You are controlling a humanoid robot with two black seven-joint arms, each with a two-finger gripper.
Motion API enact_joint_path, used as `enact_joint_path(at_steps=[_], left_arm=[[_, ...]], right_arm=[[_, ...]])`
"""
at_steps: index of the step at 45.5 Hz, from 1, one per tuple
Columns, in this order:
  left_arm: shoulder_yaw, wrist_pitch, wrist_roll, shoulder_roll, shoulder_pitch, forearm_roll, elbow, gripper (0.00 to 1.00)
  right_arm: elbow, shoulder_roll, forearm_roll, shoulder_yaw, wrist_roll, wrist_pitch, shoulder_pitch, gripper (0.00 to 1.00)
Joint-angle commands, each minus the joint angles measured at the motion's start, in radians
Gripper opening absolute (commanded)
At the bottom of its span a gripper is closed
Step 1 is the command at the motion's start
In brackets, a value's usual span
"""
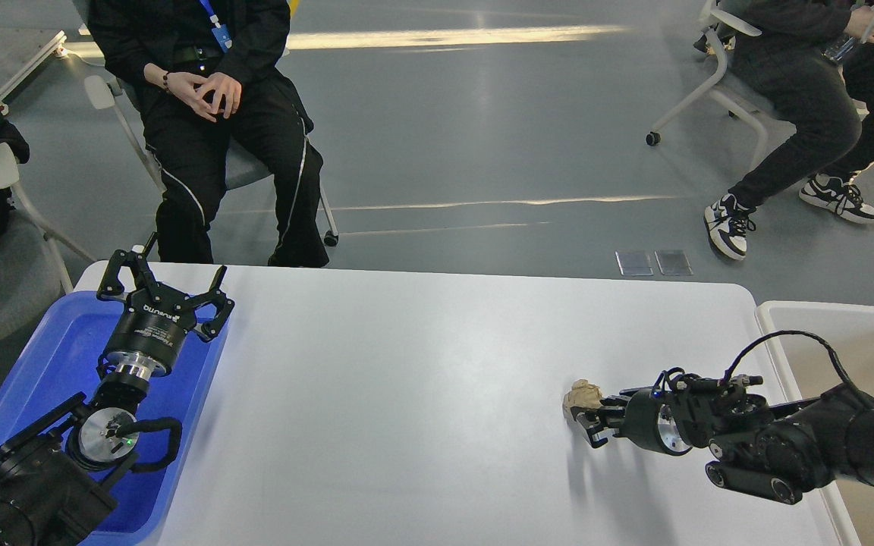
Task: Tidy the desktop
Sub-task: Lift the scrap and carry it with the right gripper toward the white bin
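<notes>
Toward the right end of the worktop (422, 394), a wide white desktop with rounded corners, sits a small crumpled beige wad (583, 396), most likely paper. It looks like the only loose item on the white surface. The right gripper (587, 421) reaches in low from the right edge, and its jaws sit around the near side of the wad, touching it or nearly so. Whether they have closed on it cannot be told from this angle. The wad is roughly round, with no clear long axis. Just right of the wad, past the worktop's edge, stands a pale beige bin (847, 341) with a white rim, a likely place for the wad to go. Far left of the wad, the left gripper (168, 284) hovers over a blue tray (50, 356), jaws spread wide and holding nothing. The right arm is by far the nearer.
</notes>
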Motion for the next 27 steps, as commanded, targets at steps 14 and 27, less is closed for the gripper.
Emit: enact_joint_path(at_steps=[14,27], left_arm=[[0.000,0.000,0.000,0.000,0.000,0.000,-0.001,1.00],[0.000,0.000,0.000,0.000,0.000,0.000,-0.001,1.00]], right_arm=[[0.237,-0.192,0.064,0.000,-0.008,0.134,0.254,0.00],[0.344,-0.294,0.065,0.001,-0.015,0.249,0.404,0.00]])
